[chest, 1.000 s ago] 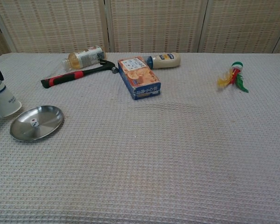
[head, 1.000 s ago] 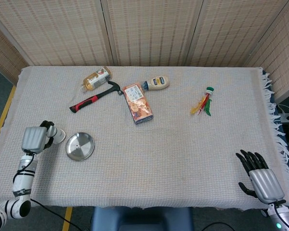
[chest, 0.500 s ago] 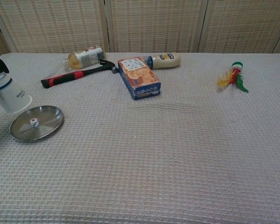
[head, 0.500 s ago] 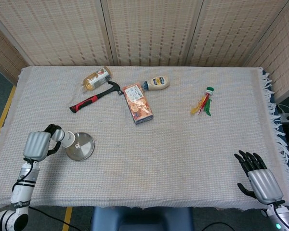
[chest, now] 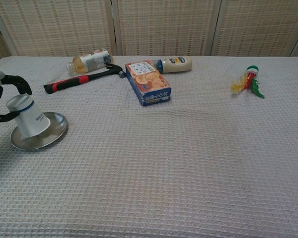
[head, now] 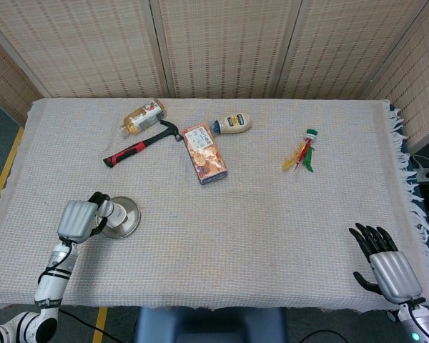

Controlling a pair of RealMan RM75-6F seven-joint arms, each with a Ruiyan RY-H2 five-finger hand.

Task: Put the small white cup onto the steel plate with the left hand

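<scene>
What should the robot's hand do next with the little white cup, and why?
Probably lower the small white cup a little, straighten it, then let go. The left hand holds it tilted over the steel plate, and whether it already rests there is hard to tell.

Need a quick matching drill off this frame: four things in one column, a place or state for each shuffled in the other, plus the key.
Things
1. small white cup
2. hammer
3. right hand
4. orange box

Places or states
A. fingers spread, holding nothing, at the near right table edge
B. lying flat near the table's middle, just in front of a squeeze bottle
C. tilted over the steel plate, held by the left hand
D. red and black handle, lying beside the amber bottle

Pairs: 1-C, 2-D, 3-A, 4-B
</scene>
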